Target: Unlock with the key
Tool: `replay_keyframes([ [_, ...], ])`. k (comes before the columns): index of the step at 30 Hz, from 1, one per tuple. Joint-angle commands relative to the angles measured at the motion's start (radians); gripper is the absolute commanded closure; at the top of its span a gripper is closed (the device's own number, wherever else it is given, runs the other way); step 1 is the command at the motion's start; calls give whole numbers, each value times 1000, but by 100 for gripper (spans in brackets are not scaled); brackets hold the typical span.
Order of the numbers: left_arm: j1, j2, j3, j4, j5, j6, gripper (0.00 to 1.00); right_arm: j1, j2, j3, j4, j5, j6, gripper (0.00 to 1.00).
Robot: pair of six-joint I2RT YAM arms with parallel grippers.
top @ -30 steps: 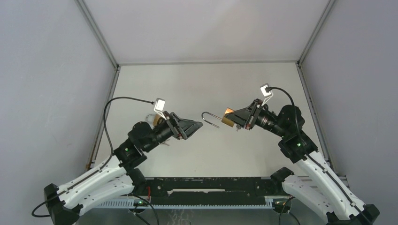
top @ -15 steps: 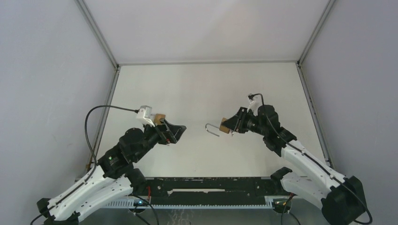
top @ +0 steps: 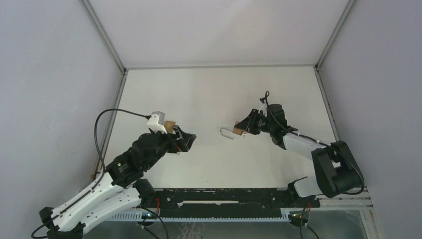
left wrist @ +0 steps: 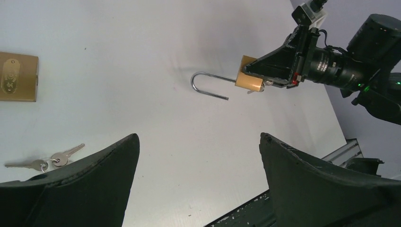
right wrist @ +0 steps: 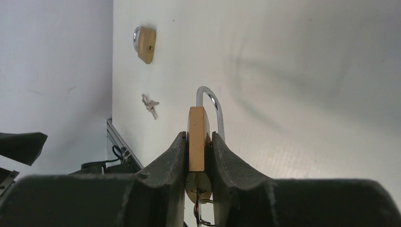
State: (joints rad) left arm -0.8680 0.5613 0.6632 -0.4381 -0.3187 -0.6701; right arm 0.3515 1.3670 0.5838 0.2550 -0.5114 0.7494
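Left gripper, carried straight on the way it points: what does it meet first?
Probably the padlock, open shackle end first, held by the right gripper; nothing shows between. If the left gripper tilts down, it would meet the table first; height is unclear.

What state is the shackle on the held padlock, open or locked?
Open. The shackle has one leg in the padlock body; its other end hangs free outside it.

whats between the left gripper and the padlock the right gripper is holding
Nothing: in the top view only bare table lies between the left gripper and the padlock.
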Motion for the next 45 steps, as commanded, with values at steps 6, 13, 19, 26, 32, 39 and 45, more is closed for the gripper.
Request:
replay_keyframes([
  [6,1,53,42,42,16,18,0,-87,178,50,287,-128,66,100],
  [13,1,64,36,61,33,9,0,-136,291,77,368,-173,74,100],
  [19,1,68,42,65,35,11,0,-158,360,116,357,-211,54,90],
  [26,1,75,43,71,40,10,1,-163,394,123,331,-192,16,65],
  [32,1,74,41,72,46,9,1,-165,419,123,319,-188,0,58],
  [39,1,58,28,76,44,3,1,-166,422,123,267,-159,-32,31],
  [45,2,55,15,93,49,-3,2,-175,394,123,199,-127,-63,17],
])
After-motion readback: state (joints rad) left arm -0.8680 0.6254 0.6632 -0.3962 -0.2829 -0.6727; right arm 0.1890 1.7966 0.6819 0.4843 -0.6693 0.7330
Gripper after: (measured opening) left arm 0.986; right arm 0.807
